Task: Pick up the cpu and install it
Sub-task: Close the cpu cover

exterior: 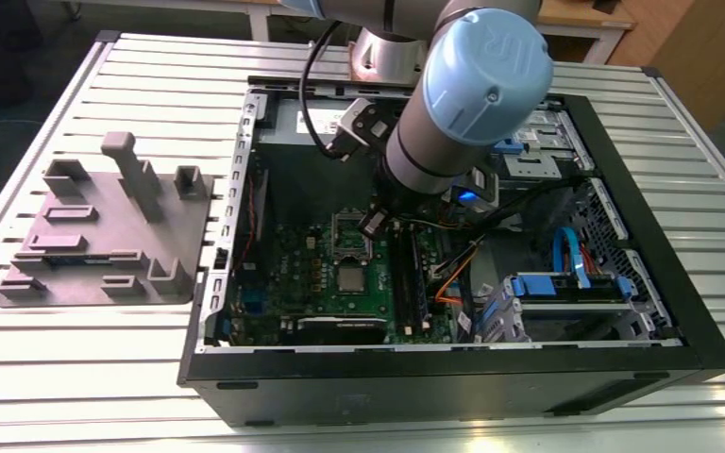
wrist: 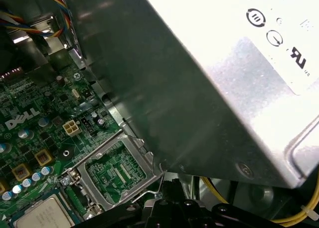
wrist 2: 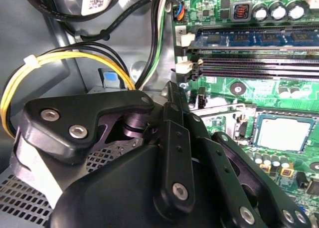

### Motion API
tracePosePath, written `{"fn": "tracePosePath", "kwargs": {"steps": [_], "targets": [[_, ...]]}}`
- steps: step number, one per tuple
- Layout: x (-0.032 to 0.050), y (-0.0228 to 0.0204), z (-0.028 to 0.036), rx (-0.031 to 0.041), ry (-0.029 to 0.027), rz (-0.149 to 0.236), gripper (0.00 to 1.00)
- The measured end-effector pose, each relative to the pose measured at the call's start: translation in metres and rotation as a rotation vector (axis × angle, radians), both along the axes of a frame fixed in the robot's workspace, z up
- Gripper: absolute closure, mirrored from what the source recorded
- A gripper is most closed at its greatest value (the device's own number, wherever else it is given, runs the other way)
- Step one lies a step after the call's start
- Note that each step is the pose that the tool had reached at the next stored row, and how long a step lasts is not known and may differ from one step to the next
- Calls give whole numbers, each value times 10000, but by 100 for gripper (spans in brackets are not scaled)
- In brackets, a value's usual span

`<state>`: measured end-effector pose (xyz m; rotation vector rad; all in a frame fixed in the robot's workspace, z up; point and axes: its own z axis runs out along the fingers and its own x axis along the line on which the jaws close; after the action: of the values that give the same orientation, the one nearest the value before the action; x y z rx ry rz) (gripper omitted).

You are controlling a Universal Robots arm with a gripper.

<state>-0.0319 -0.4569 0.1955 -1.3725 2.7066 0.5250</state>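
Looking into the open PC case [exterior: 463, 382] in the middle of the exterior view, I see the arm [exterior: 470, 94] coming in from the top of the frame. The gripper [exterior: 374, 225] is low over the green motherboard [exterior: 318, 283]. The gripper is closed, just black linkage in the second wrist view. It isn't carrying anything I can see.

The cpu [exterior: 352, 280] lies flat in its socket near the centre of the exterior view, silver top facing up, just below the gripper in the frame. Both wrist views show it too [wrist 2: 284, 133] [wrist: 37, 217]. The metal socket frame [wrist: 117, 170] is flipped open right beside it, between the cpu and the gripper. The RAM slots [wrist 2: 254, 66] run alongside the socket.

Over on the exterior view's left, the grey tray [exterior: 98, 250] sits on the slatted table [exterior: 73, 377], right beside the case.
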Motion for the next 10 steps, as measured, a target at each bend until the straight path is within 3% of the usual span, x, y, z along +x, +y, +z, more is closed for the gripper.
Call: {"fn": "tracePosePath", "kwargs": {"steps": [4, 10], "targets": [[-2, 4, 1, -110, 9, 7, 89], [-5, 16, 12, -190, 23, 23, 89]]}}
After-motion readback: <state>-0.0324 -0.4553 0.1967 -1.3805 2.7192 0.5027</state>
